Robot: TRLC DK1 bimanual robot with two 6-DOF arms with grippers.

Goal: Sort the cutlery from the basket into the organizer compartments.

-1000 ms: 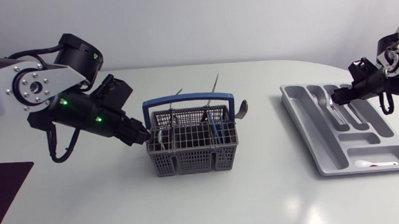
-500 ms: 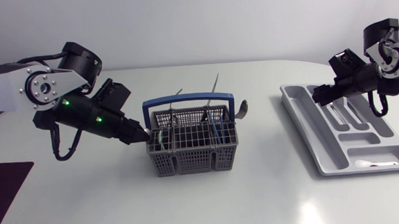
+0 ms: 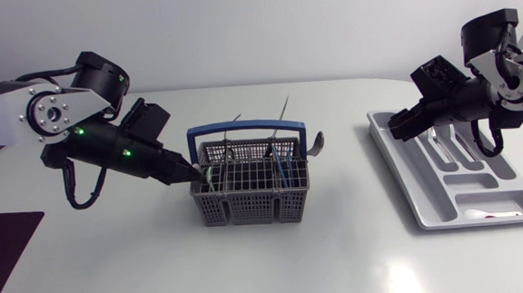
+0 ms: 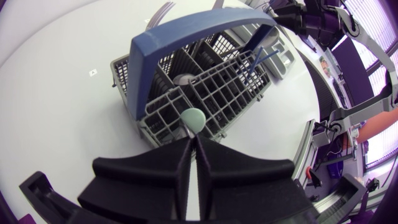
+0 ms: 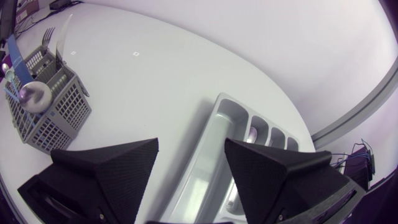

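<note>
The left gripper (image 4: 192, 142) is pinched narrow on a pale green handle (image 4: 194, 118) at the corner of the basket (image 3: 247, 206), apparently to draw it out, while the right gripper (image 5: 191, 152), spread wide and empty, hangs over the organizer (image 3: 427, 204).

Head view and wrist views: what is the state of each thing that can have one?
Left end effector: shut, tips at a pale green handle in the basket.
Right end effector: open, empty, over the organizer.
Basket: upright, cutlery inside.
Organizer: flat, partly filled.
</note>
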